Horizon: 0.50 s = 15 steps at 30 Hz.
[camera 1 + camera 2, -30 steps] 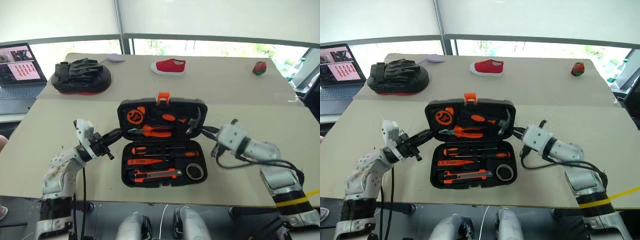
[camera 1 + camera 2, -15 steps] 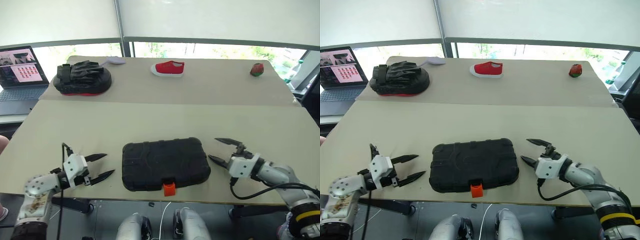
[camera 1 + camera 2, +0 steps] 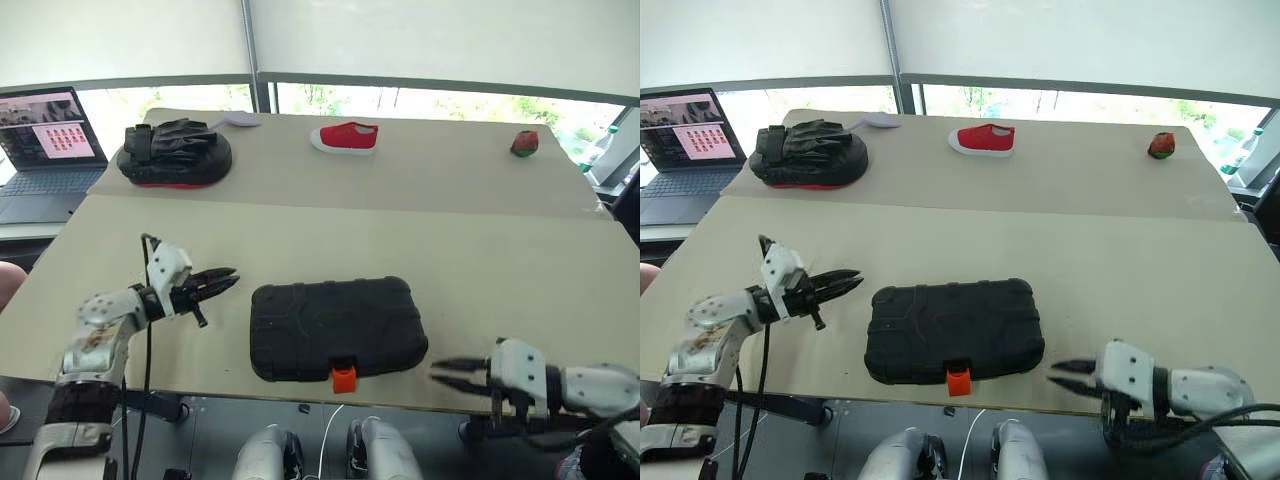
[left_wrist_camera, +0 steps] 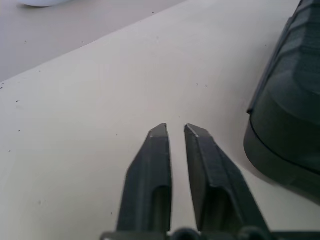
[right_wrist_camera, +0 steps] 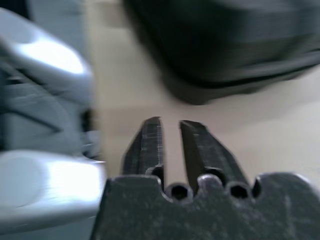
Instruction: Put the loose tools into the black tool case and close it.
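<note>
The black tool case (image 3: 335, 325) lies closed and flat near the table's front edge, with its orange latch (image 3: 344, 377) facing me. The loose tools are hidden. My left gripper (image 3: 228, 279) hovers just left of the case, pointing at its left end, slightly open and holding nothing; the left wrist view shows the gripper (image 4: 172, 130) with the case's corner (image 4: 290, 115) beside it. My right gripper (image 3: 440, 372) is low at the table's front edge, right of the latch, slightly open and empty. The right wrist view shows it (image 5: 169, 122) pointing toward the case (image 5: 225, 45).
A black padded mitt (image 3: 175, 153) lies at the far left of the table. Farther back sit a red shoe (image 3: 345, 136) and a small red-and-green object (image 3: 524, 143). An open laptop (image 3: 45, 140) stands off the table's left side.
A second ago the case stood open with tools inside; it has been closed since half a second ago. Both grippers went from wide open to nearly closed. The right drew back to the front edge.
</note>
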Motion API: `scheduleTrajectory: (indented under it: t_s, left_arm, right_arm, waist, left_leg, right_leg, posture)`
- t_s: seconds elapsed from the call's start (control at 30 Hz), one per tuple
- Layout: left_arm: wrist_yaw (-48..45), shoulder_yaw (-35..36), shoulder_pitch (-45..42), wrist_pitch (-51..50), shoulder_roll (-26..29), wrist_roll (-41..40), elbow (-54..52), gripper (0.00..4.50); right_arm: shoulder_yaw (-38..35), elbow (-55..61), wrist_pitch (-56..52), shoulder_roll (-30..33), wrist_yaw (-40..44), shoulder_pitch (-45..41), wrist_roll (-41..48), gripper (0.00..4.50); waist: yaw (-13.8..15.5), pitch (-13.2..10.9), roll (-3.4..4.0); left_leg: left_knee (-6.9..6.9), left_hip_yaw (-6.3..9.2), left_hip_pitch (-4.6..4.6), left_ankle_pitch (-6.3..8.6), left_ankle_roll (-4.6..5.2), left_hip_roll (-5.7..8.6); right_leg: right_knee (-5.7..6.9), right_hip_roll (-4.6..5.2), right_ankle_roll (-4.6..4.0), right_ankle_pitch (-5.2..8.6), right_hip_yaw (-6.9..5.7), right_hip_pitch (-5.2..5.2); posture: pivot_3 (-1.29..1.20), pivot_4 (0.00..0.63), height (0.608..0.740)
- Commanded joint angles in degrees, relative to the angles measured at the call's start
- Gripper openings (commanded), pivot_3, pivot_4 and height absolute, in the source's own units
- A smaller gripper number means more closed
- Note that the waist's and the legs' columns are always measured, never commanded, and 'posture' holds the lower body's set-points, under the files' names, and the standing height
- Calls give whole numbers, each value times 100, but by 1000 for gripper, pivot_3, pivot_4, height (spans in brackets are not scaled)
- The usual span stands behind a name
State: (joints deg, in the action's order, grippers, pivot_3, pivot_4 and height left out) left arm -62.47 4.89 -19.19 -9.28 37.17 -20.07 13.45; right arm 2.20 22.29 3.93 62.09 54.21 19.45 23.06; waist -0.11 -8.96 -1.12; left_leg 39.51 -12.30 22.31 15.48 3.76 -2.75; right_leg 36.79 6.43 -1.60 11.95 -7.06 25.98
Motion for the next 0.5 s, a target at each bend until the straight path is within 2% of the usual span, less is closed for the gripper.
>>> scheduleTrajectory:
  t_s: [0.03, 0.17, 0.5]
  left_arm:
    - [-267, -386, -267, -361, 73, 146, 96, 22]
    - [-360, -588, -450, -255, 47, 327, 400, 22]
    - [-313, -454, -269, -198, -158, 270, 352, 22]
  right_arm:
    - [444, 400, -361, -371, -86, -425, -450, 40]
    - [853, 151, -854, -875, -182, -1179, -791, 40]
    - [1200, -1270, -681, -2131, -536, -2849, -1734, 40]
  waist:
    - [3, -1, -11]
    - [2, -7, -23]
    - [-77, -9, -37]
  left_leg:
    - [3, 0, 1, 2, -1, 0]
    - [20, 1, 17, 13, -11, -3]
    - [39, 2, 32, 0, 9, -4]
  right_leg:
    - [1, 0, 0, 0, 1, 2]
    - [7, -2, 0, 0, -1, 14]
    - [20, 0, -4, -5, -4, 23]
  posture:
    - [0, 150, 740]
    - [0, 150, 740]
    - [0, 150, 740]
